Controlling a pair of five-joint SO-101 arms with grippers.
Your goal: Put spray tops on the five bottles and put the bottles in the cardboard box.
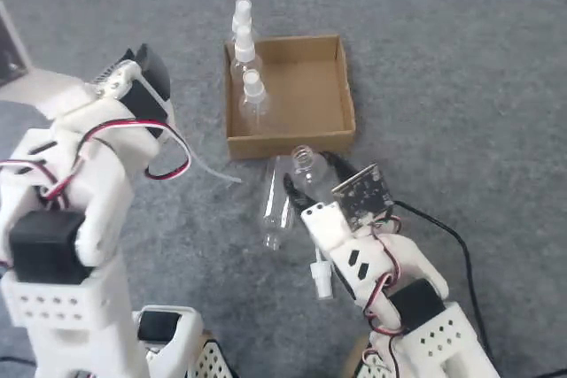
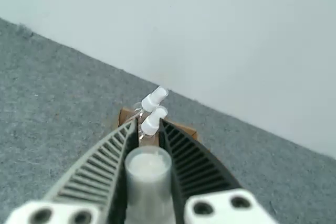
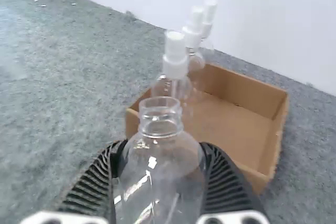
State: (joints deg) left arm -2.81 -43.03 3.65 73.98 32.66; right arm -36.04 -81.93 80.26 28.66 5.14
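Status, both arms:

- My left fingers [image 2: 149, 127] are clamped on a white spray top [image 2: 148, 169], which sits deep between them, close to the wrist. In the high view that arm is up over the left side of the grey worktop [image 1: 461, 68], well apart from the box, with the fingers [image 1: 149, 86] aimed toward the far wall [image 2: 220, 35].
- A thin white tube [image 1: 211, 168] slants from under those fingers toward the front corner of the box. I can't tell whether it is attached to the spray top.
- My right fingers [image 3: 160, 153] are closed around the shoulder of an open bottle [image 3: 160, 177]. It is clear, has no top and is held roughly upright with its neck up. In the high view the open bottle [image 1: 306, 168] is just in front of the box's front wall and outside it.
- The cardboard box [image 1: 292, 142] is at the middle of the worktop, open side up.
- Three capped bottles [image 1: 255, 99] stand upright in a row along one side wall, inside the box. They also show past the open bottle in the right wrist view [image 3: 175, 72] and beyond my left fingertips [image 2: 152, 114].
- One bare bottle [image 1: 276, 205] has no top and lies on its side on the worktop, just beside the held one.
- A loose spray top [image 1: 322, 281] lies on the worktop right next to my right arm.
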